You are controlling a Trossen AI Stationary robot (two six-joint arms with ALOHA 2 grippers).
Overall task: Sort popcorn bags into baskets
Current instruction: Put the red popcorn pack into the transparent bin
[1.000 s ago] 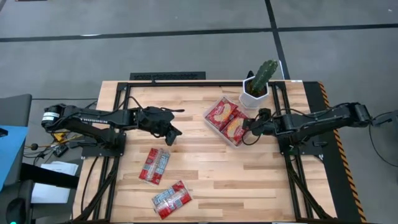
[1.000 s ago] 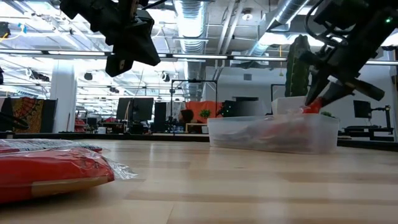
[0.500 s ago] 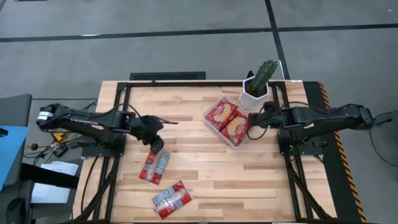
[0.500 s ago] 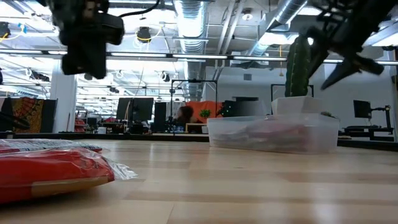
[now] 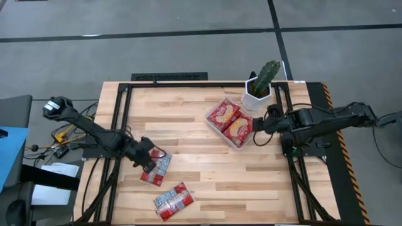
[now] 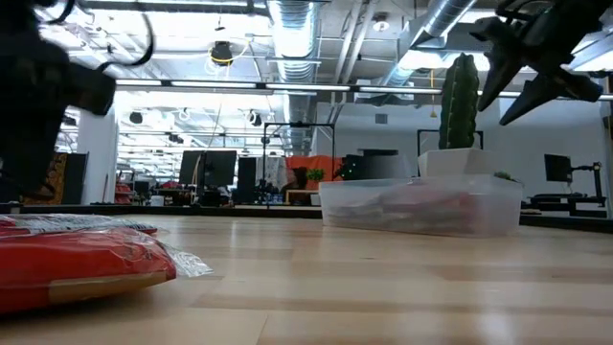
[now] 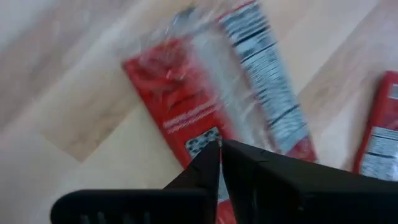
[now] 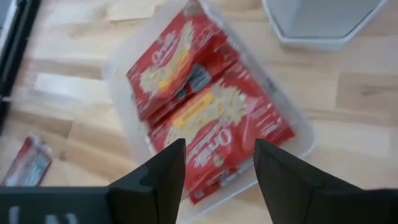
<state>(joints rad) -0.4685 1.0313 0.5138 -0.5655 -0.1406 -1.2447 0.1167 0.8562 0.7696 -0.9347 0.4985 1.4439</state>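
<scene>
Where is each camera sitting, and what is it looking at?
High view: above the table, looking straight down; both arms show, left gripper on a popcorn bag.
Low view: at table-top height, looking across to the clear tray; the right gripper hangs above.
Left wrist view: on the left arm, looking past its shut fingers at that bag.
Right wrist view: on the right arm, looking past open fingers into the tray.
High and right wrist share the tray.

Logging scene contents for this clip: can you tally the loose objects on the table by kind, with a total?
Popcorn bags on the bare wood: 2, one under the left hand, one nearer the table's front edge.
Popcorn bags visible in the tray: 2
Clear tray: 1
Potted cactus: 1
Total: 6
</scene>
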